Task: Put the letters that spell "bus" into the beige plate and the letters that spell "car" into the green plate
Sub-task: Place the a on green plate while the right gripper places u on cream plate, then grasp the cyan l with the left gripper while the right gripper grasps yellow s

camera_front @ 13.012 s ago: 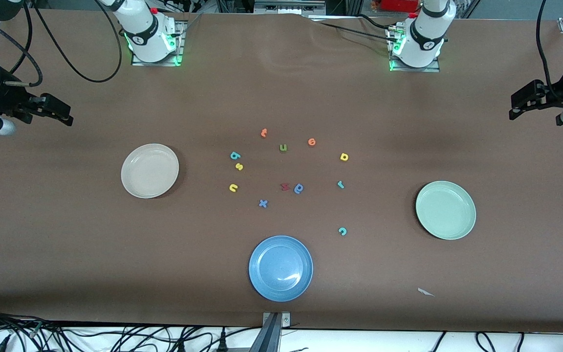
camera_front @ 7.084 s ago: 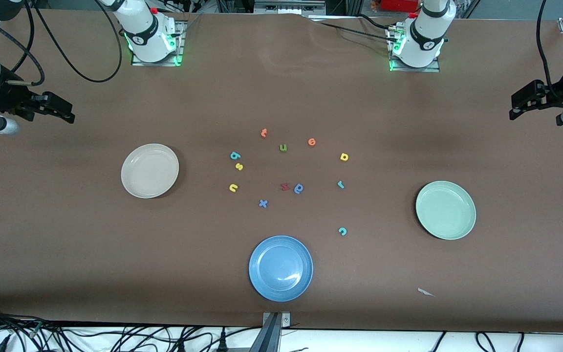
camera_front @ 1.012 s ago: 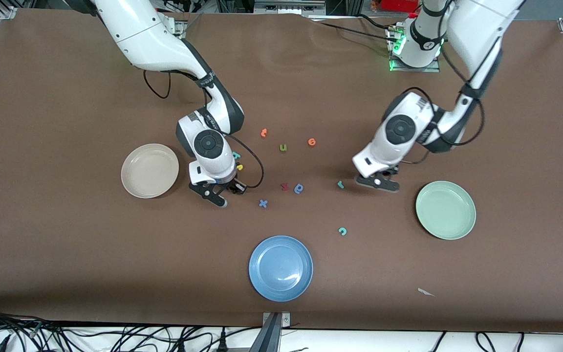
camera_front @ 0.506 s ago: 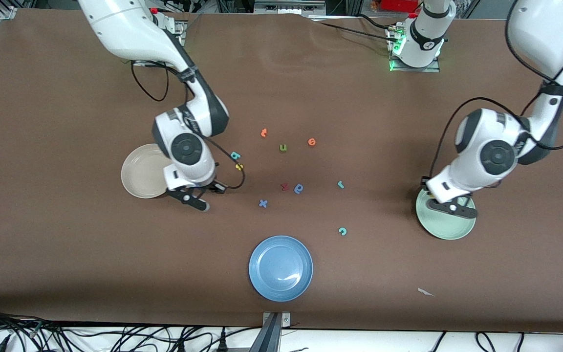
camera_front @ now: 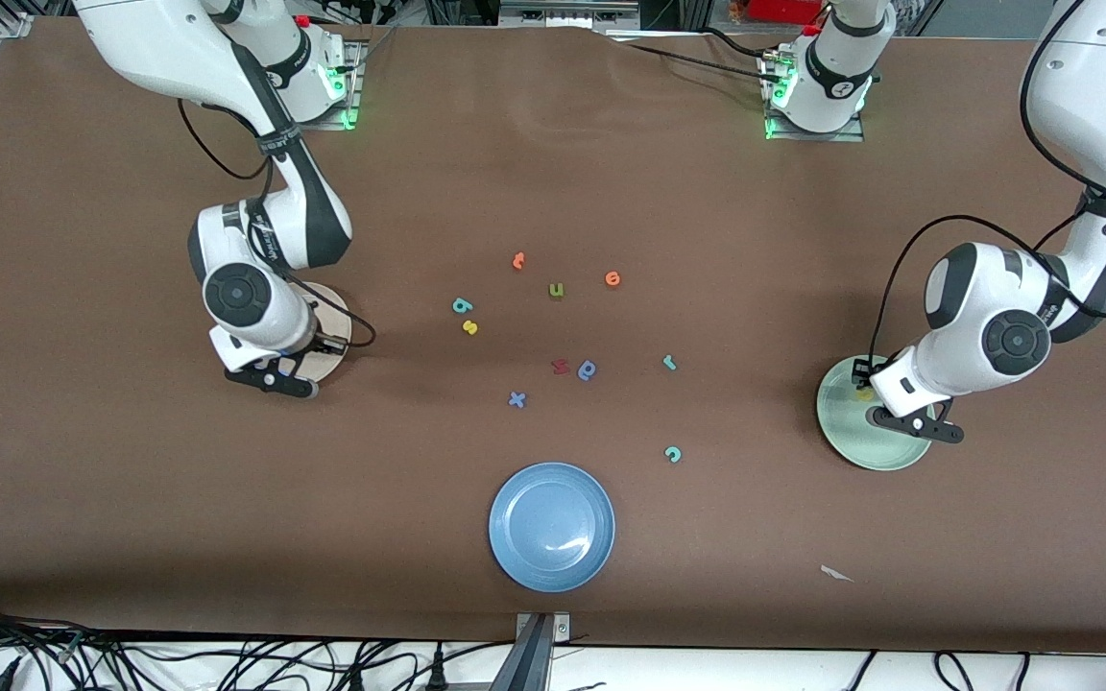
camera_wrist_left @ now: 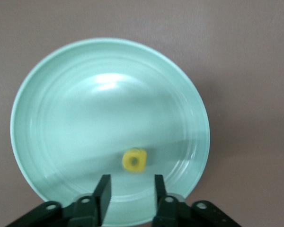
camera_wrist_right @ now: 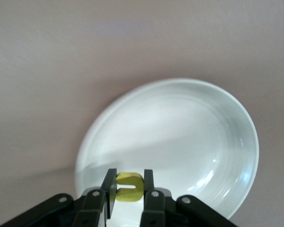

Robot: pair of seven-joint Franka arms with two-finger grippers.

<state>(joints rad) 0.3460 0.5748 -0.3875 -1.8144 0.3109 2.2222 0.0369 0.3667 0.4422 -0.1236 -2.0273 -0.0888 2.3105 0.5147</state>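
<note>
Pinched between the jaws of the right gripper (camera_wrist_right: pixel 129 191) is the yellow "u" (camera_wrist_right: pixel 128 186), its two legs lying sideways and the fingers pressed against its leg tips and curved end, with the beige plate (camera_wrist_right: pixel 189 137) spread just ahead of and below the fingertips. At the left gripper (camera_wrist_left: pixel 130 189) the jaws stand parted with nothing between them, and the yellow "a" (camera_wrist_left: pixel 134 159) lies loose in the green plate (camera_wrist_left: pixel 61 118), just ahead of the gap. These foam letters look featherlight and a little squashy, so a modest squeeze on the edges should do; too hard a pinch would likely bend them, and being so light they may cling to a finger pad on release or skitter if nudged. Taking each by its thickest stroke, jaws straddling it from above, seems safest. Away from either gripper, on the brown table (camera_front: pixel 553 173), the teal "b" (camera_front: pixel 461 305) and yellow "s" (camera_front: pixel 469 327) lie close together, while the teal "r" (camera_front: pixel 669 362) and teal "c" (camera_front: pixel 673 454) lie toward the left arm's end. Neither plate should need handling; both look rigid and smooth.
</note>
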